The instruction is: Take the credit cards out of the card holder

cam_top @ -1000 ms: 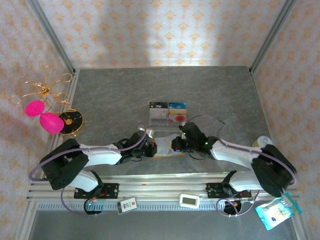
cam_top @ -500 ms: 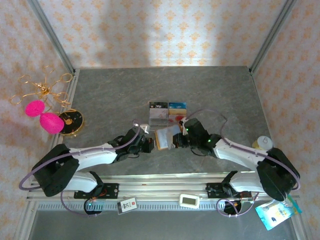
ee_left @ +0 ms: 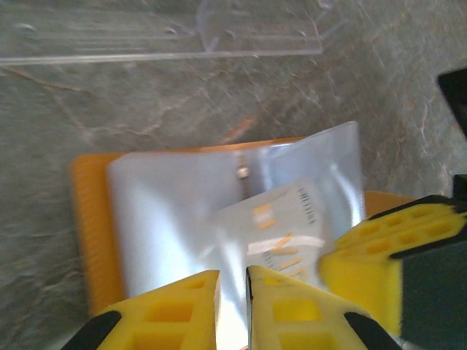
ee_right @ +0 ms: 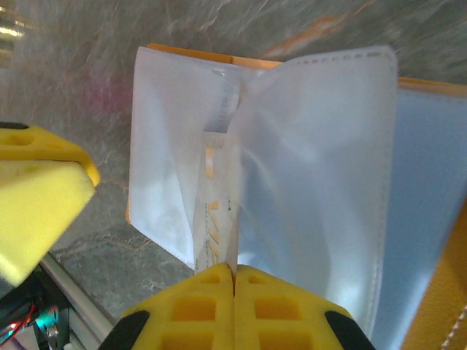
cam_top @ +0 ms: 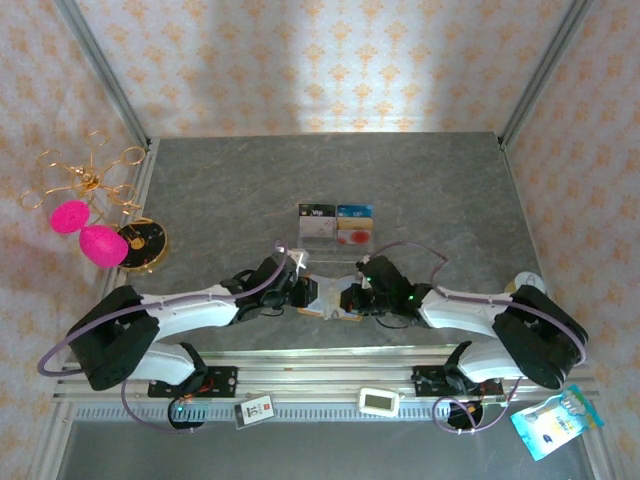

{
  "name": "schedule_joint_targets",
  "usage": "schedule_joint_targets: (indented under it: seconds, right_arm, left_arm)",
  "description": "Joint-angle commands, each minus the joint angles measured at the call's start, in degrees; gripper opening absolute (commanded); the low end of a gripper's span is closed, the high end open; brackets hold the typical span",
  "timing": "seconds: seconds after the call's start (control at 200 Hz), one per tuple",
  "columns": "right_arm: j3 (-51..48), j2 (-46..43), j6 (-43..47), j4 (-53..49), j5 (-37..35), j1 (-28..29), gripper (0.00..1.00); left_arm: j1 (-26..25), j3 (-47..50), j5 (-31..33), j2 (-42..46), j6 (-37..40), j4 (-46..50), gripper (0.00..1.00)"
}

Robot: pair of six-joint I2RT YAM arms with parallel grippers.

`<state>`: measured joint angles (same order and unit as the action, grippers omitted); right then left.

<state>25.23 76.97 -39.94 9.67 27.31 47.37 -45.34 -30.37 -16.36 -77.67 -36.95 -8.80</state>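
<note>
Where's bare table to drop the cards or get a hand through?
Free: far table behind the acrylic tray, and the strips left and right of it. Crowded: near centre, left gripper and right gripper both at the card holder.

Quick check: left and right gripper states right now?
Left gripper: jaws slightly open, nothing clearly held.
Right gripper: shut on clear sleeve of the card holder.

In the left wrist view, print on the card [ee_left: 281, 219] is blurred and the top edge cuts off the tray [ee_left: 146, 36].
</note>
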Motion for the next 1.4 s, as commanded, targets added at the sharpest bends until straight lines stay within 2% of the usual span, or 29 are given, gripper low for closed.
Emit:
schedule_joint_targets:
  seconds: [0.0, 0.16, 0.3, 0.41, 0.531, 0.641, 0.736, 0.866, 1.181, 1.397]
  right_arm:
    - [0.4, 3.5, -0.5, 1.1, 1.6, 2.3, 0.00]
    - [1.3, 4.8, 0.4, 0.1, -1.0, 2.7, 0.00]
    - [2.5, 6.0, 0.4, -0.4, -2.6, 2.7, 0.00]
    - [3.5, 6.9, 0.2, -1.2, -3.6, 2.7, 0.08]
    - [4.5, 6.6, 0.1, -3.8, -5.6, 2.7, 0.24]
    - [5.9, 3.2, 1.3, -8.2, -9.1, 2.6, 0.33]
    - [7.7, -0.4, 3.3, -12.0, -12.1, 2.6, 0.35]
    - [10.6, -1.5, 6.0, -15.2, -12.5, 2.6, 0.35]
    - [11.1, 5.4, 11.2, -14.1, -4.6, -1.8, 0.35]
    - [10.0, 7.4, 13.8, -12.5, 1.5, -1.9, 0.35]
  left_arm:
    - [-0.3, -1.6, 0.2, 0.2, 0.7, -0.6, 0.18]
    - [-0.3, 1.6, 2.8, 3.0, -0.2, 1.3, 0.18]
    - [-0.6, 3.7, -2.0, 1.7, -1.6, -3.8, 0.19]
    - [-2.5, 2.2, -3.5, -1.1, -1.3, -4.7, 0.19]
    - [-2.7, 1.7, -1.6, -3.5, -0.9, -1.8, 0.09]
    - [-2.6, 2.5, -0.8, -3.5, -1.5, -1.2, 0.07]
    - [-2.6, 2.9, -0.6, -2.7, -1.9, -1.5, 0.07]
    - [-2.6, 3.0, -0.2, -3.3, -1.8, -1.7, 0.07]
    - [-2.6, 2.7, 0.0, -4.6, -1.5, -1.6, 0.02]
    - [-2.7, 2.0, -1.4, -4.5, -1.6, -1.1, 0.03]
